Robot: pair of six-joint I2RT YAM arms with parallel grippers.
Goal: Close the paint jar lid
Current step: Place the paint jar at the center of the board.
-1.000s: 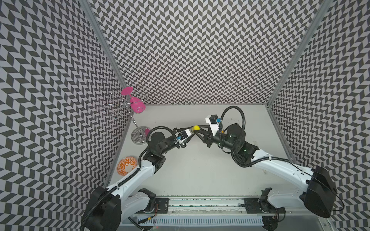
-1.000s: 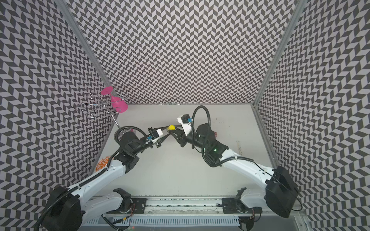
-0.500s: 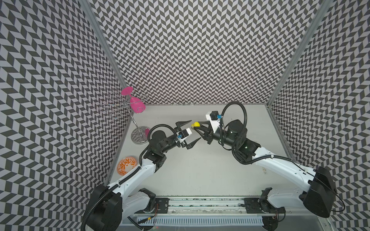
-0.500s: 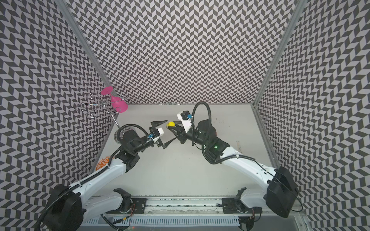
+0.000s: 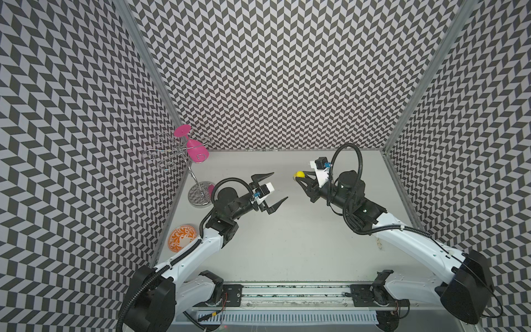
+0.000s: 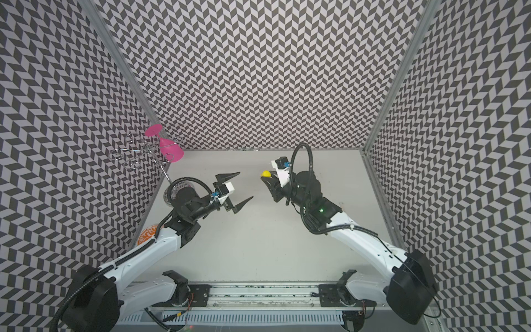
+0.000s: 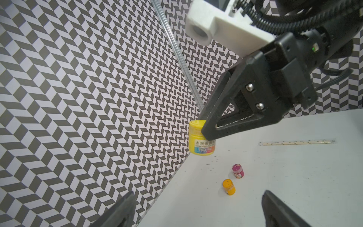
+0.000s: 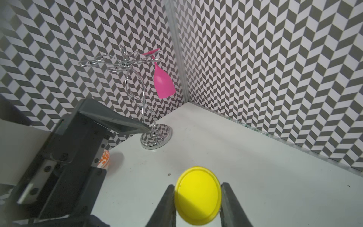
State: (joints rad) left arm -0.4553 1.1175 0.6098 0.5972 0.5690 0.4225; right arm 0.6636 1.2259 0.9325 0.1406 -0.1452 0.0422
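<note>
Jar: The yellow paint jar (image 7: 201, 140) is held in the air, off the table (image 5: 287, 244), toward the back middle of the workspace between the two arms.
Lid: The lid (image 8: 197, 195) sits on the jar's mouth and no gap shows. Whether it is pressed fully home cannot be told.
Right end effector: The right end effector (image 5: 302, 179) is clenched on the jar from two sides at about lid height. This grip steadies the jar and leaves its top face bare for the other arm.
Left end effector: The left end effector (image 5: 280, 185) is spread wide and empty. It points toward the jar but is well apart from it.
Why lifted: Raising the jar likely puts it where both arms can meet it without scraping the table.
Stage: The task looks nearly done, since the lid is on and nothing else is being gripped. Setting the jar down probably remains.
Risk: The grip is narrow and the plastic is round and smooth, so the jar could twist or slip if nudged.
Other jars: A small orange jar (image 7: 228, 186) and a magenta jar (image 7: 238, 171) stand capped on the table, clear of both arms.
Stick: A wrapped stick (image 7: 296, 142) lies flat farther off.
Left side: A pink glass (image 5: 196, 151) hangs upside down from a wire rack (image 5: 199, 195) in the back corner. An orange plate (image 5: 182, 238) lies by the wall, and both are out of the way.
</note>
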